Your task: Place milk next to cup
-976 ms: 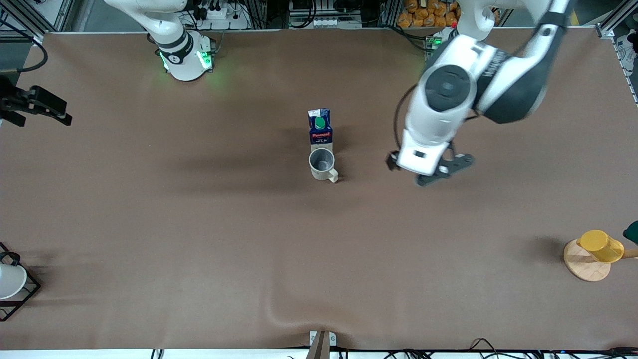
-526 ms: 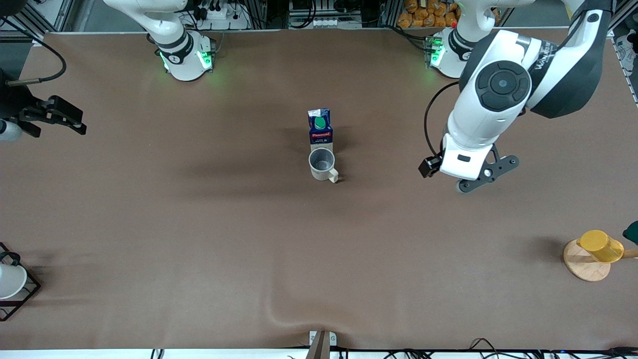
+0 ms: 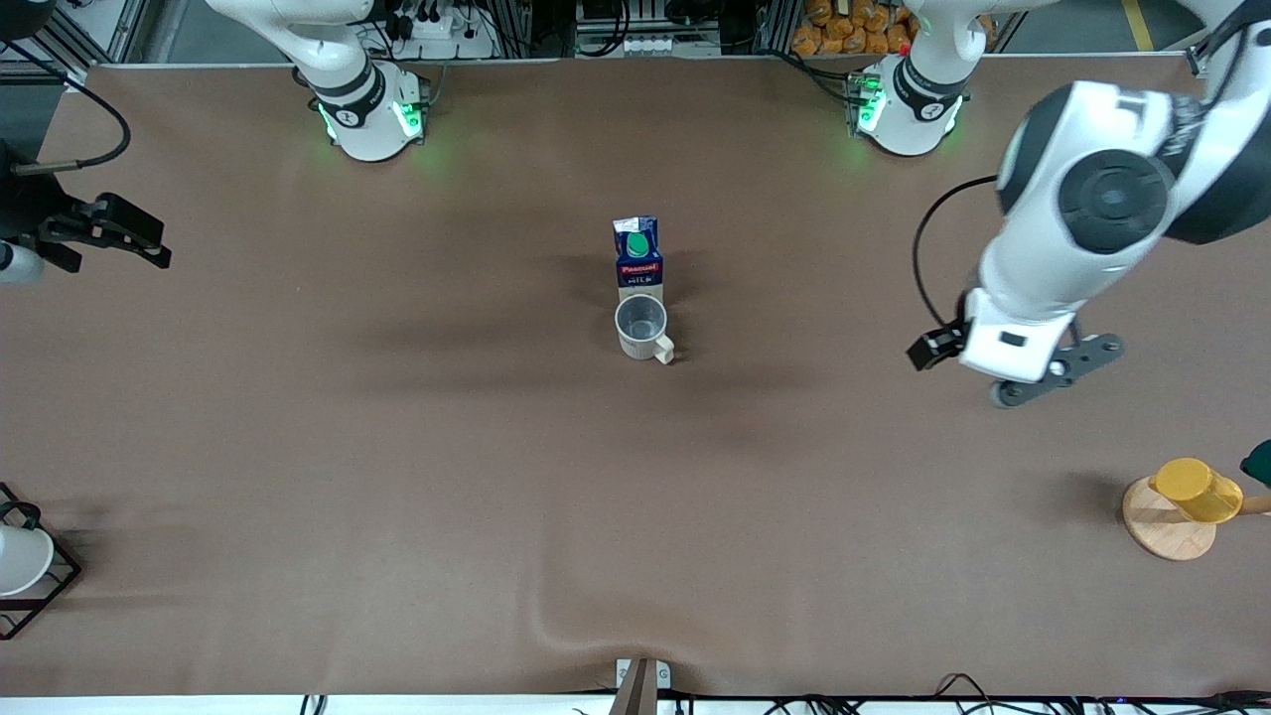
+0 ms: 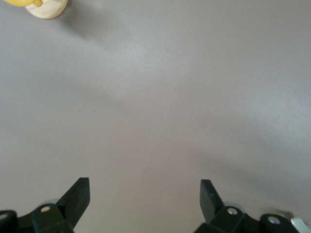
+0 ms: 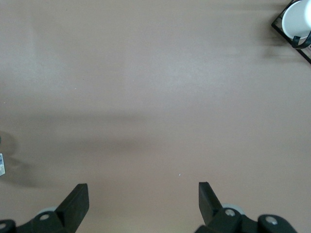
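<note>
Front view, milk: milk [image 3: 637, 256] stood upright mid-table, touching or just beside the cup [image 3: 641, 329], which sat nearer the camera.
Front view, left gripper: left gripper [image 3: 1033, 382] hung over bare table [image 3: 397, 447] toward the left arm's end, well apart from milk.
Front view, right gripper: right gripper [image 3: 109, 233] at the right arm's table edge, waiting.
Left wrist view: fingers [image 4: 77, 196] spread, nothing between; yellow cup [image 4: 22, 2] at frame edge.
Right wrist view: fingers [image 5: 77, 199] spread, empty; white cup [image 5: 296, 19] in wire rack [image 5: 305, 52].

Brown table cover [image 3: 397, 447], wrinkled at near edge; aluminium frame [image 3: 1216, 60], cables along top.
</note>
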Motion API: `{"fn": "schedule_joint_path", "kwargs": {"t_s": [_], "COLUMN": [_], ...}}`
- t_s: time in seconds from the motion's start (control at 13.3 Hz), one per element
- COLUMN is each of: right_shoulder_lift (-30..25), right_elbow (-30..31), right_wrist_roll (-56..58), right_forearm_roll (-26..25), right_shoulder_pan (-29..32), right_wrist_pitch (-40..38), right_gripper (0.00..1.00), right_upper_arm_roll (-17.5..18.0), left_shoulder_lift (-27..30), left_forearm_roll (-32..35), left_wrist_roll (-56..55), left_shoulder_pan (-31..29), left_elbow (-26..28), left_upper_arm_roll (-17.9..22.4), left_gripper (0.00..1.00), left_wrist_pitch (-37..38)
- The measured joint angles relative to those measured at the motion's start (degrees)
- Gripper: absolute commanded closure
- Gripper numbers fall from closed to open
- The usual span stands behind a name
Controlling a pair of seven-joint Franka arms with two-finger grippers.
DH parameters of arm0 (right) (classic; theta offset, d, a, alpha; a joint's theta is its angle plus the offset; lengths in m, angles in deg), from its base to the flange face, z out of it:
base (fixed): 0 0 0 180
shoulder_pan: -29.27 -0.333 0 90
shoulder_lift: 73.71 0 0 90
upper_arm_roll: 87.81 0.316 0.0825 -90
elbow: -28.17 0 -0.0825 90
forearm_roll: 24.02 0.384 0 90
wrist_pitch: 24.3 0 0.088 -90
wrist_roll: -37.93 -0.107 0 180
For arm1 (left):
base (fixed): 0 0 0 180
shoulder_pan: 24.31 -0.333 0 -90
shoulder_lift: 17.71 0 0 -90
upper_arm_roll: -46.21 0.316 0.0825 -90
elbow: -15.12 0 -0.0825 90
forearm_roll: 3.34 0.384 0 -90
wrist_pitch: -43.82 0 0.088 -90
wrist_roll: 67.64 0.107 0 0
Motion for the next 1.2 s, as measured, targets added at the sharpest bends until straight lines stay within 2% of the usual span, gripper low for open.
{"fn": "schedule_joint_path", "kwargs": {"t_s": [0.15,0.3,0.53,0.83,1.2], "right_shoulder_lift": [-0.1,-0.1,-0.1,-0.1,-0.3], "right_elbow": [0.0,0.2,0.4,0.5,0.3], "right_wrist_roll": [0.0,0.0,0.0,-0.1,-3.4], "right_forearm_roll": [0.0,0.0,0.0,0.1,0.1], "right_shoulder_pan": [0.0,0.0,0.0,0.0,0.2], "right_wrist_pitch": [0.1,0.5,1.1,1.5,0.5], "right_gripper": [0.00,0.00,0.00,0.00,0.00], "right_upper_arm_roll": [0.0,0.0,0.0,0.0,-0.1], "left_shoulder_lift": [1.4,3.9,7.8,11.5,13.1], "left_forearm_roll": [-2.7,-7.5,-9.6,-9.6,-9.6], "left_wrist_roll": [8.4,17.7,30.6,39.7,41.3], "left_shoulder_pan": [-0.8,-0.7,-0.8,-0.7,-0.7], "left_elbow": [-0.1,-0.1,-0.1,-0.1,-0.2], "left_upper_arm_roll": [1.4,5.5,10.7,13.8,15.2], "left_gripper": [0.00,0.00,0.00,0.00,0.00], "left_wrist_pitch": [0.0,0.2,2.8,5.6,5.8]}}
